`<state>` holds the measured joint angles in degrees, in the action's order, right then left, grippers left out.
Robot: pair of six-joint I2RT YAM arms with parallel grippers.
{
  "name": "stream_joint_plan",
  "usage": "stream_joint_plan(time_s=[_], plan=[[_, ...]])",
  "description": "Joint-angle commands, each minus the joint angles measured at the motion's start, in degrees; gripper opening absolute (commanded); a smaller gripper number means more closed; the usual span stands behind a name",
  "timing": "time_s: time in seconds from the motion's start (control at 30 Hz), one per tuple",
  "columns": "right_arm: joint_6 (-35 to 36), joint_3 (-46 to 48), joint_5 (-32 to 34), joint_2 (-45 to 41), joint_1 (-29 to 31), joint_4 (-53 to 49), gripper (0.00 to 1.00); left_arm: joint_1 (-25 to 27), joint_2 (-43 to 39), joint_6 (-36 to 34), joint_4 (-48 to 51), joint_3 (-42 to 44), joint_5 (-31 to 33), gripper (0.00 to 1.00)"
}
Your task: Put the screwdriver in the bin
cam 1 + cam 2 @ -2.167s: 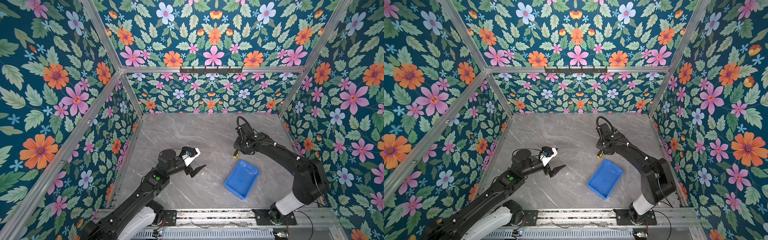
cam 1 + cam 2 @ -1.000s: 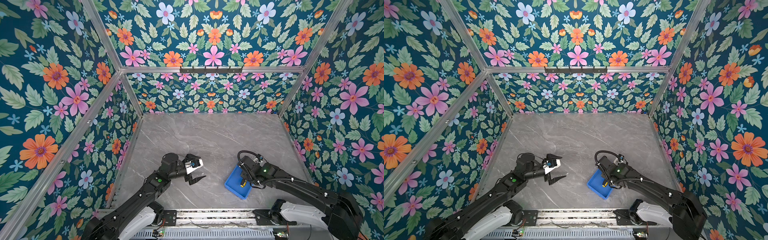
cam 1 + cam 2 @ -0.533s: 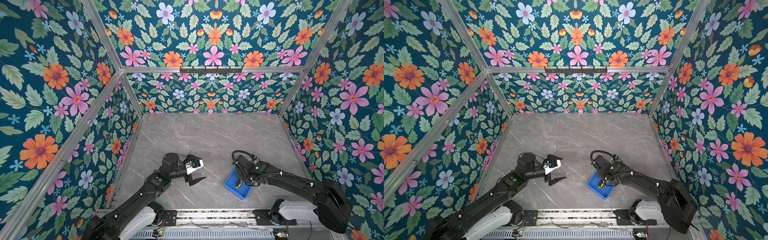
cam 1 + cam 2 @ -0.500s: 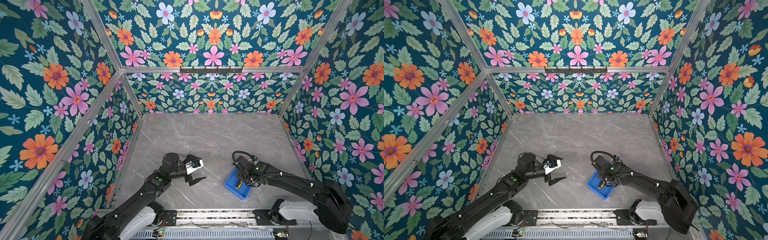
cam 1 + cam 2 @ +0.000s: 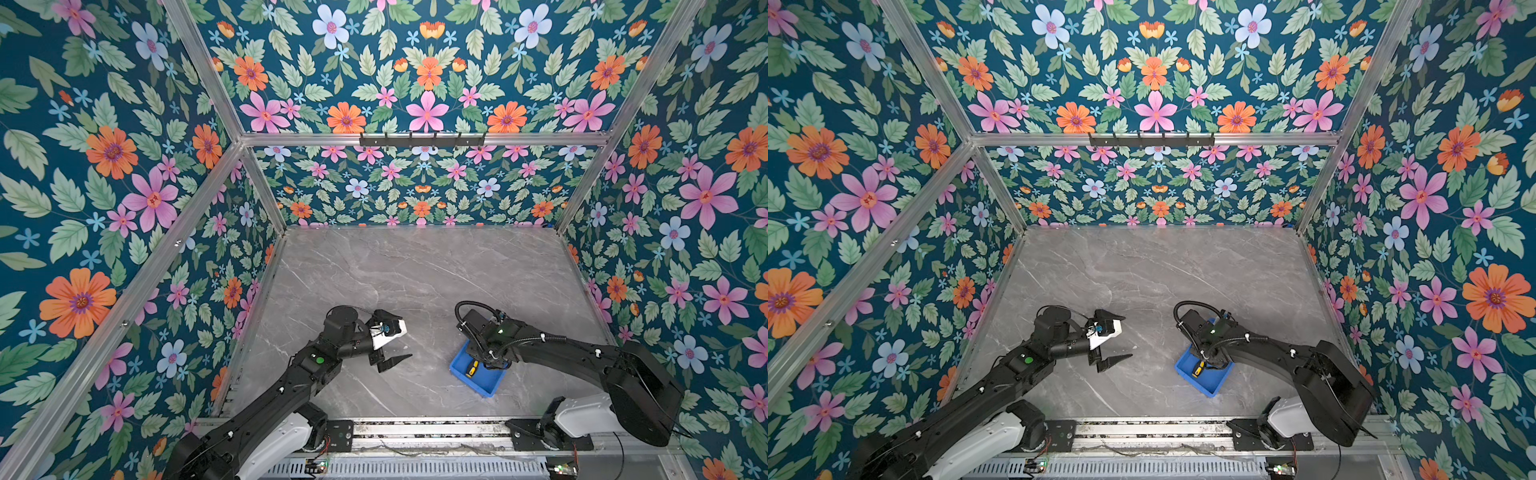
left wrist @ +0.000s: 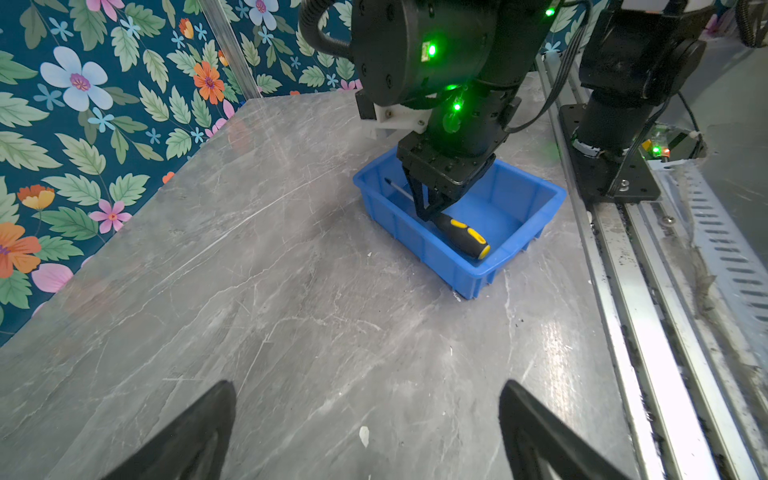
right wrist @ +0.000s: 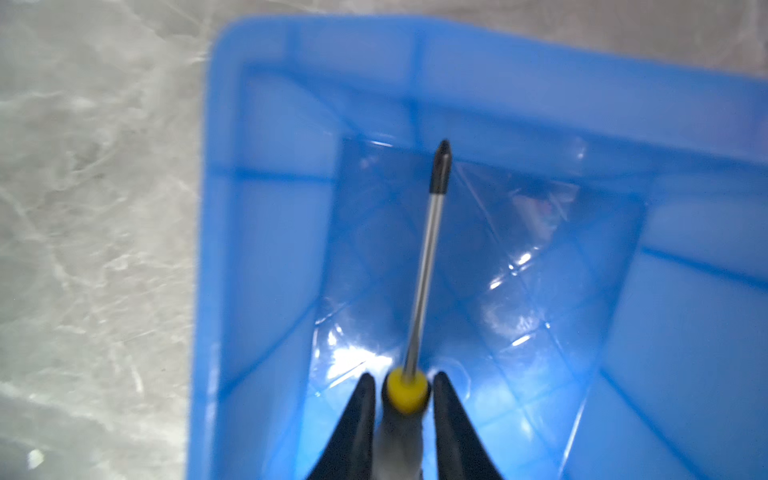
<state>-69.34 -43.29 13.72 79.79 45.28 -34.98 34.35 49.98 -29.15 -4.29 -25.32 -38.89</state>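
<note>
The screwdriver [image 6: 461, 237], yellow and black in the handle, lies inside the blue bin [image 6: 415, 245] near the table's front right. Its thin shaft [image 7: 424, 270] points at the bin's far wall. My right gripper [image 7: 403, 378] reaches down into the bin [image 7: 374, 54] and straddles the handle's yellow collar. Its fingers [image 7: 444, 399] stand slightly apart from the handle, with a thin gap on each side. Both top views show only the handle [image 5: 471, 368] [image 5: 1197, 368] below the right wrist. My left gripper [image 5: 395, 338] [image 5: 1119, 337] hovers wide open and empty, left of the bin.
The bin's front corner [image 5: 486, 388] sits close to the metal rail [image 5: 415, 428] along the table's front edge. Floral walls close in the back and both sides. The right arm's base [image 6: 615, 124] stands to the right of the bin in the left wrist view.
The right arm carried the screwdriver from mid-table down into the bin. Its jaws have parted a little from the handle. The left arm drew back slightly and now holds still.
</note>
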Motion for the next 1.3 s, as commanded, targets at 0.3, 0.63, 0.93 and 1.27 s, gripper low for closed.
stream_joint_plan(time_s=[0.3,0.63,0.93,1.27], plan=[[11.5,-3.8,4.8,-8.9,0.0,-5.5,0.59,-0.4,-0.3,19.0,-12.5,0.4,16.9,1.00],[28.0,-4.8,7.7,-19.2,-7.0,1.1,0.90,-2.7,0.5,23.1,-21.1,3.6,32.6,1.00],[46.9,1.8,10.9,-25.3,-18.3,20.9,0.96,-14.1,4.7,21.7,-32.1,10.3,41.3,1.00],[62.8,14.8,6.4,-21.5,-35.7,48.4,0.99,-22.3,15.8,20.5,-50.6,16.5,52.9,1.00]])
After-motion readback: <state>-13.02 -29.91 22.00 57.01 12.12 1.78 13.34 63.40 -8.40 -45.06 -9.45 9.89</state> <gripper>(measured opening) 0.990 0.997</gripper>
